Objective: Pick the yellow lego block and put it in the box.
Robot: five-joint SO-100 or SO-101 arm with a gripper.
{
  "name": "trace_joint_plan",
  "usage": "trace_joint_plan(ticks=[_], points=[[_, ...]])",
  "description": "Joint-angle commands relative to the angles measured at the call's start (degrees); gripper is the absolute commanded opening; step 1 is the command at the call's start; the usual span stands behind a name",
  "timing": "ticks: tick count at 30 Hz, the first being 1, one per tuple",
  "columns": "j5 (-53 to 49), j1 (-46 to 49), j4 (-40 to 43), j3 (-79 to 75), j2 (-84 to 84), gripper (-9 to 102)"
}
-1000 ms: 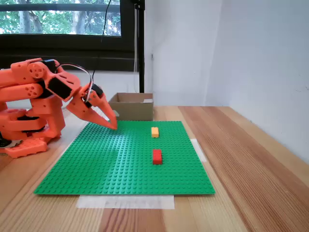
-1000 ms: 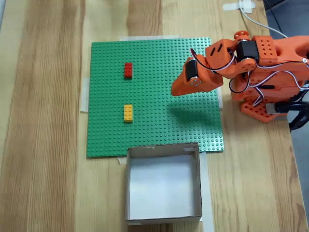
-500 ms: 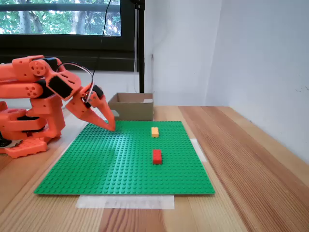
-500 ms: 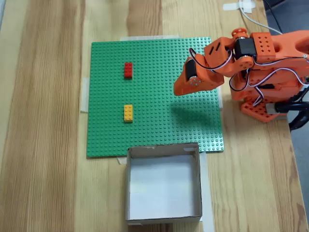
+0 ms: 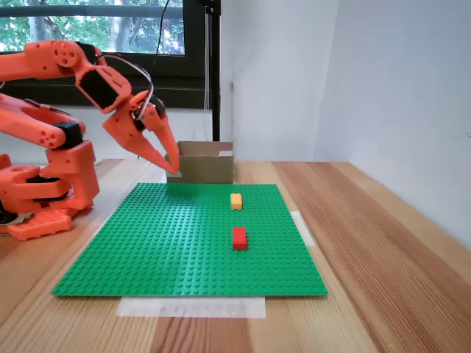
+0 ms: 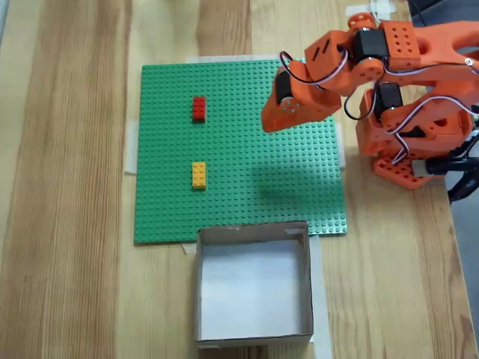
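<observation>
— Bricks first: where do we see the yellow lego block (image 5: 236, 201)?

— We see it lying flat on the green studded baseplate (image 5: 176, 250), apart from everything else. In the fixed view from above, the yellow lego block (image 6: 198, 175) sits toward the left side of the baseplate (image 6: 247, 202), between the red brick (image 6: 198, 108) higher up and the box (image 6: 254, 342) below. In the low side view the red brick (image 5: 239, 238) lies nearer the camera than the yellow one.

— And the box?

— We find it just off the baseplate edge, a low brown cardboard box (image 5: 208, 163), open at the top, with a pale inside. It stands on the wooden table (image 5: 383, 243).

— What of the gripper?

— We see the orange gripper (image 5: 173, 167) held in the air above the baseplate, pointing down and toward the box in the side view, with its tips in front of the box's left corner. From above, the gripper (image 6: 268, 124) hangs over the right part of the baseplate, well apart from both bricks. It carries nothing.

— Are the jaws spread or pressed together?

— We see the two fingers meeting in one narrow point in the side view, so we read them as pressed together, pinching nothing.

— The arm's base?

— We see it on the table beside the baseplate, at the left in the side view.
</observation>
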Motion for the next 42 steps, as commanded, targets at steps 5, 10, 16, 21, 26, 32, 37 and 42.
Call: trace_joint_plan(ticks=[5,10,16,21,26,32,37,42], points=[[0.8,-0.6,1.3,-12.7,-11.4,0],[0.7,-1.1,2.5,-18.6,-18.0,0],[0.7,-1.8,4.5,-27.2,-27.2,0],[0.4,-2.5,5.1,-33.1,-35.6,-1],[0.1,-4.2,5.4,-37.7,-43.6,-1],[0.6,-5.9,8.2,-45.4,-52.8,0],[1.1,-6.9,9.7,-50.4,-58.8,1],[1.9,-7.1,10.5,-54.5,-63.5,5]])
